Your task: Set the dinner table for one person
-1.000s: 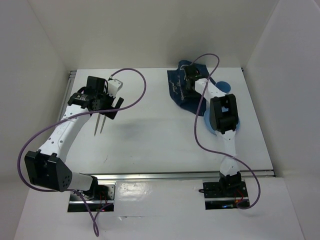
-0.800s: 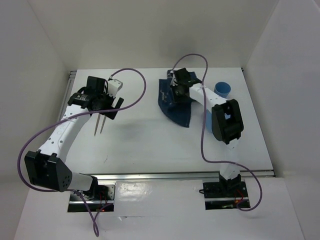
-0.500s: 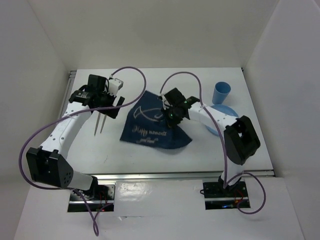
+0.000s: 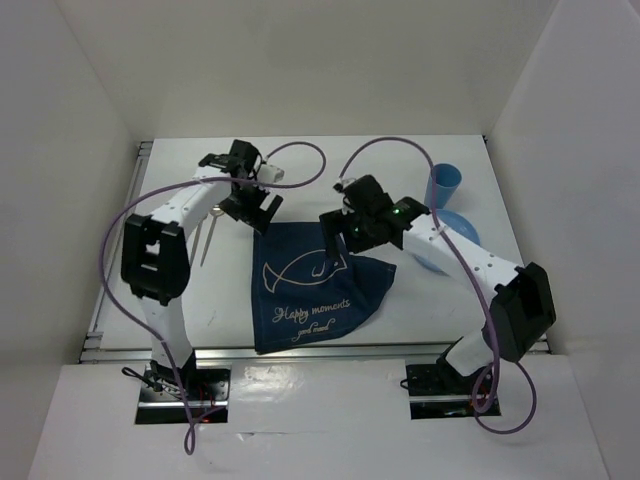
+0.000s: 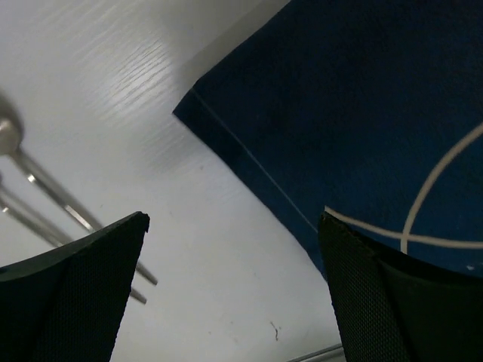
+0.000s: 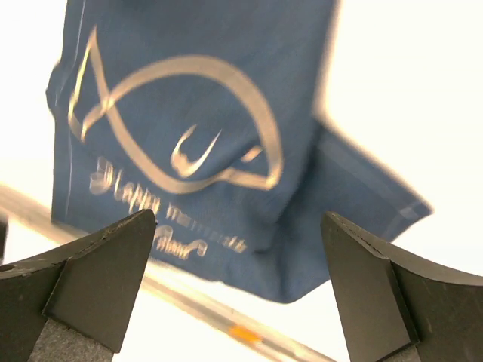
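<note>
Surface (image 4: 470,310), white and edged with silver rails, fills the middle of the overhead view between pale walls. A navy placemat (image 4: 315,290) with a gold fish drawing lies on it near the centre, its near edge reaching the front rail and its right side rumpled. The left pincer (image 4: 255,212) hovers at the mat's far left corner, fingers spread, with nothing in them. The right pincer (image 4: 338,240) hangs over the mat's far right part, also spread and holding nothing. Thin silver cutlery (image 4: 204,240) lies on the surface just left of the mat. A blue cup (image 4: 445,185) stands upright toward the far right, and a blue plate (image 4: 458,228) lies near it, partly covered by the right arm.

From the left wrist, the left pincer (image 5: 232,219) stands wide apart and empty, over the mat's edge. The placemat (image 5: 362,98) takes up the upper right, its corner pointing left onto the bare surface (image 5: 113,75). The cutlery (image 5: 45,188) shows at the left edge as blurred silver handles.

From the right wrist, the right pincer (image 6: 240,219) gapes with nothing gripped. Below it lies the placemat (image 6: 204,98), fish and gold lettering visible, with a fold along its right side. The surface (image 6: 407,75) shows bright white at the right, and a rail (image 6: 204,302) runs under the mat's lower edge.
</note>
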Controlling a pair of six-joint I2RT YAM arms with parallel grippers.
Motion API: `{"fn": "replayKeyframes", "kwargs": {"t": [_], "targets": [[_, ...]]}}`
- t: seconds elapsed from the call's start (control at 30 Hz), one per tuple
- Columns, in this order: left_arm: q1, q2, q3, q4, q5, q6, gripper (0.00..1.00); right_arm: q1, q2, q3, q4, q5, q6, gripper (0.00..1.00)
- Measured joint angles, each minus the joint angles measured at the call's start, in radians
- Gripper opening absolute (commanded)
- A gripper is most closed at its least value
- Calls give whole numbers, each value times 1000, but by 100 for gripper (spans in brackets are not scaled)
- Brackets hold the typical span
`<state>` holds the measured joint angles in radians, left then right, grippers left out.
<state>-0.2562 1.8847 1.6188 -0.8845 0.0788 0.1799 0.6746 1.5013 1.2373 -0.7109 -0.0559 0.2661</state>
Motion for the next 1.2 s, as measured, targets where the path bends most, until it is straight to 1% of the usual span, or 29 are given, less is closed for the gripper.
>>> {"fn": "replayKeyframes", "kwargs": {"t": [0.07,0.2,0.27,0.3,0.4,0.43,0.47,0.53,0.57,0.63,0.67,0.7,0.9,0.97,1.03,1.07,1.1,1.13,1.17,1.2], "targets": [[-17,110,39,-2,-11,-3,100,-53,-1,47,4,31,16,96],[-27,248,78,-6,-52,-13,100,-162,37,63,-11,82,58,88],[-26,287,87,-4,-76,-26,97,-210,62,51,-13,97,78,86],[-26,299,89,-5,-79,-30,93,-237,68,31,-7,99,86,85],[-26,304,97,-3,-86,-31,86,-294,78,-41,0,99,100,85],[-25,304,97,-3,-84,-32,72,-302,85,-62,8,94,100,85],[-25,304,96,-2,-82,-36,65,-305,98,-79,15,87,99,85],[-25,304,96,-1,-80,-40,44,-301,132,-105,40,61,93,85],[-25,304,96,1,-77,-39,25,-299,148,-114,53,52,88,85],[-26,304,96,5,-74,-41,2,-287,175,-139,83,38,77,87],[-26,304,95,7,-73,-35,0,-276,182,-153,98,33,69,89],[-26,304,94,8,-72,-34,0,-266,185,-163,106,28,65,91],[-26,287,69,31,-72,-30,0,-241,230,-196,198,11,23,92],[-26,280,60,39,-72,-29,0,-238,242,-190,214,14,11,82],[-26,272,49,47,-74,-29,0,-234,251,-185,217,25,2,67],[-26,270,44,50,-74,-29,0,-234,255,-183,221,30,0,49],[-26,265,39,52,-75,-29,0,-233,256,-183,225,34,-5,40],[-26,259,32,55,-78,-29,0,-232,257,-188,237,31,-3,28],[-26,255,26,54,-79,-29,0,-231,254,-198,257,26,0,1],[-26,249,20,51,-80,-29,0,-229,251,-205,268,22,0,0]]}}
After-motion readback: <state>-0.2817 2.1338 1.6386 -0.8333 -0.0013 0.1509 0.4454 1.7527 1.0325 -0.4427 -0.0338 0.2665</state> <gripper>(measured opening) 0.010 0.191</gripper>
